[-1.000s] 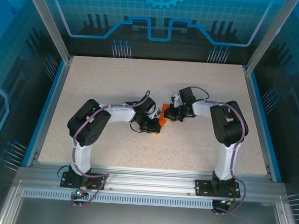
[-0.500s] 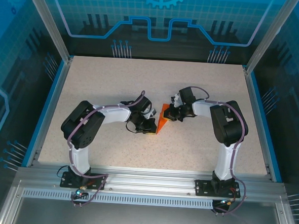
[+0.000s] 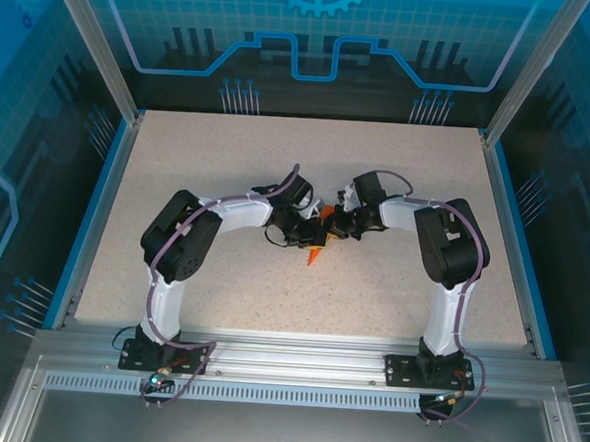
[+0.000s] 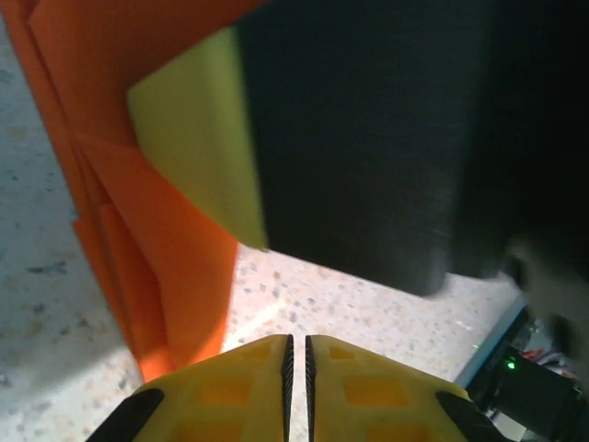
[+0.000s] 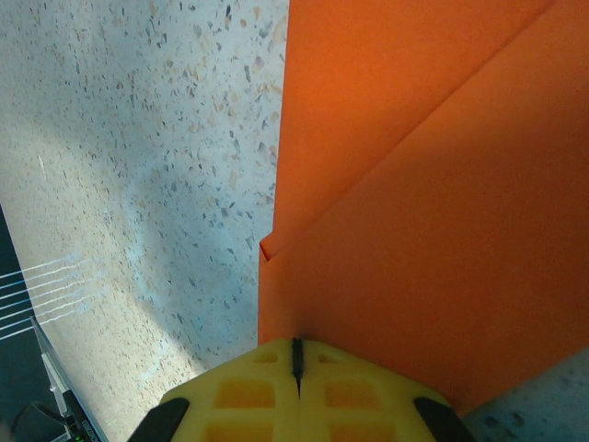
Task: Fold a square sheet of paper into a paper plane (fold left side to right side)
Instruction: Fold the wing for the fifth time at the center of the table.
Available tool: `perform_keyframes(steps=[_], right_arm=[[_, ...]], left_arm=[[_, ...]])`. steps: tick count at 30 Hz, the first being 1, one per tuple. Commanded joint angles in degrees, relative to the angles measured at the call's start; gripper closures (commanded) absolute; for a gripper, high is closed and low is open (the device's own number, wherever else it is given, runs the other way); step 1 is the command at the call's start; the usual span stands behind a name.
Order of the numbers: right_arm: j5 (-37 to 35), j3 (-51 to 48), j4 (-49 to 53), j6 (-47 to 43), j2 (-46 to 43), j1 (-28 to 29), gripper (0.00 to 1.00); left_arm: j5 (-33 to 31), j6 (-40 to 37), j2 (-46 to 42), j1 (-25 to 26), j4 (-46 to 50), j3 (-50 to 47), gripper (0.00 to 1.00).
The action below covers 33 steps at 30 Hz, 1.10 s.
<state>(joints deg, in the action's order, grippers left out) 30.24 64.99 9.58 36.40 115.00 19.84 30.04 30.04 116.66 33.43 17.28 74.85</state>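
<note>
Speckled tabletop [image 3: 229,157] sat inside blue walls [image 3: 41,115]. At its centre the folded orange paper [image 3: 315,250] ran far to near, its tip pointing toward the arm bases. The right wrist view showed the right gripper [image 5: 296,354] clamped on its layered edge. The left wrist view showed the left gripper [image 4: 296,343] slightly open just beside it.

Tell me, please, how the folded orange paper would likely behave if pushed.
The creased orange paper sheet is thin, so probably light and floppy; its layered folds likely stiffen it somewhat. On the smooth speckled table, it would probably slide easily.
</note>
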Motion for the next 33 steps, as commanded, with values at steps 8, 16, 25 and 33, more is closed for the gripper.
perform_keyframes(steps=[8,16,25,33], right_arm=[[-3.5,-0.7,2.3,-0.5,0.4,-0.7,0.96],[-1.0,-1.4,-0.6,-1.1,-5.3,-1.8,0.97],[2.5,-8.5,-3.4,-0.1,-10.9,-0.1,0.98],[3.1,-9.3,-6.4,1.8,-7.3,1.5,0.98]], left_arm=[[-4.7,2.9,0.7,-1.1,-1.7,-4.4,0.91],[-4.6,3.7,0.3,-1.2,-3.3,-7.6,1.0],[-4.4,3.5,0.0,-1.1,-4.3,-8.3,1.0],[-4.3,3.4,-0.1,-1.1,-4.3,-8.3,1.0]])
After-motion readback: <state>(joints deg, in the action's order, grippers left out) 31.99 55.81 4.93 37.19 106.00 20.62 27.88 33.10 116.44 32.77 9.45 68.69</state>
